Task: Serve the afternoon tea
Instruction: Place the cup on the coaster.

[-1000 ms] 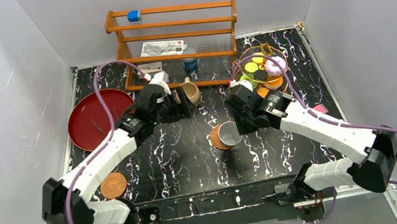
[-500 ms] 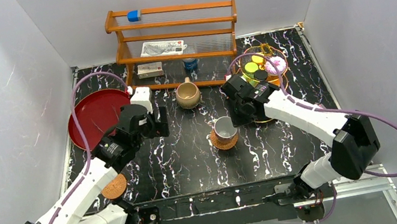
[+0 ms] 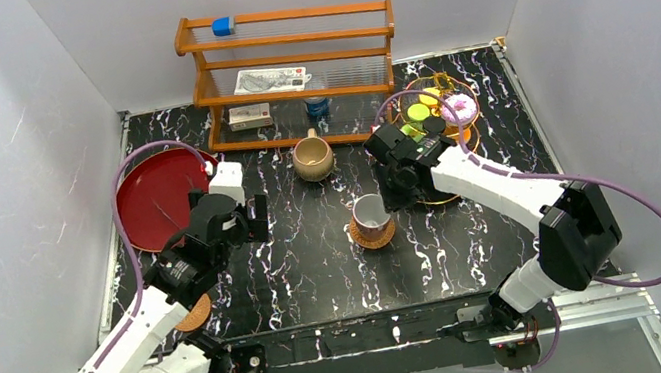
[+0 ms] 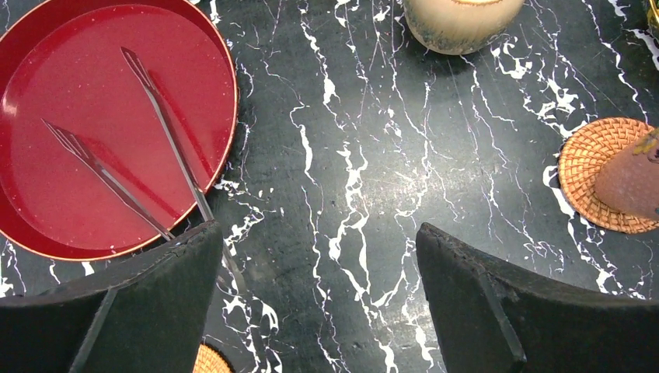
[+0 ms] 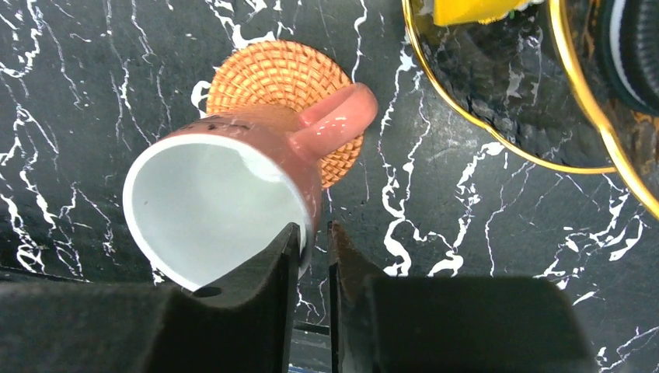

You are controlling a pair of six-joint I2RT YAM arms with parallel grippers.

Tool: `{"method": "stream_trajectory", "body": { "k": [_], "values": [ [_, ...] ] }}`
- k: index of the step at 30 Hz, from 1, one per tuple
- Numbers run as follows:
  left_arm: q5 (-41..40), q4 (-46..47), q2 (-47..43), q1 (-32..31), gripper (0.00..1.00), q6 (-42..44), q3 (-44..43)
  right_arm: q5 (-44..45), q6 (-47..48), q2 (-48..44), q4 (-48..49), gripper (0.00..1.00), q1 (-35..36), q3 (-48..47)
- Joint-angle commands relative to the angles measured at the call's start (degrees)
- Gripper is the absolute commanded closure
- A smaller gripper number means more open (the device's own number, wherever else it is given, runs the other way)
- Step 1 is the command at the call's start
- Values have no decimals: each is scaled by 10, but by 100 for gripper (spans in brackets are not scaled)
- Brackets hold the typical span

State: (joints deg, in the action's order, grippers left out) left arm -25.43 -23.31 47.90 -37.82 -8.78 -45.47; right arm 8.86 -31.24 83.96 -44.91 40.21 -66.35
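White red-handled cup (image 5: 217, 194) stood on round woven coaster (image 5: 280, 78).
Right tool (image 5: 315, 233) sat barely parted astride its rim; left tool (image 4: 317, 233) gaped wide, empty.

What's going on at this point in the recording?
The white red-handled cup sits on a woven coaster mid-table, with the right gripper nearly closed at its rim; whether it grips the cup is unclear. The left gripper hangs open and empty near the red plate holding tongs. The tan mug stands on the bare table by the rack, not yet on the second coaster.
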Motion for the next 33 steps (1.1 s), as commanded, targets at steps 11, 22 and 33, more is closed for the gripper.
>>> {"method": "stream_trajectory", "body": {
  "k": [11, 22, 33],
  "values": [
    [-28, -1, 24, -1, 6, -15, -11, -7, 2, -12, -7, 48, -1, -66],
    [-53, -64, 67, 2, 7, -212, -39, -48, 24, -70, 3, 7, 0, -95],
    [-21, -159, 66, 106, 100, -415, -49, -103, 45, -144, 58, 1, 0, -61]
  ]
}}
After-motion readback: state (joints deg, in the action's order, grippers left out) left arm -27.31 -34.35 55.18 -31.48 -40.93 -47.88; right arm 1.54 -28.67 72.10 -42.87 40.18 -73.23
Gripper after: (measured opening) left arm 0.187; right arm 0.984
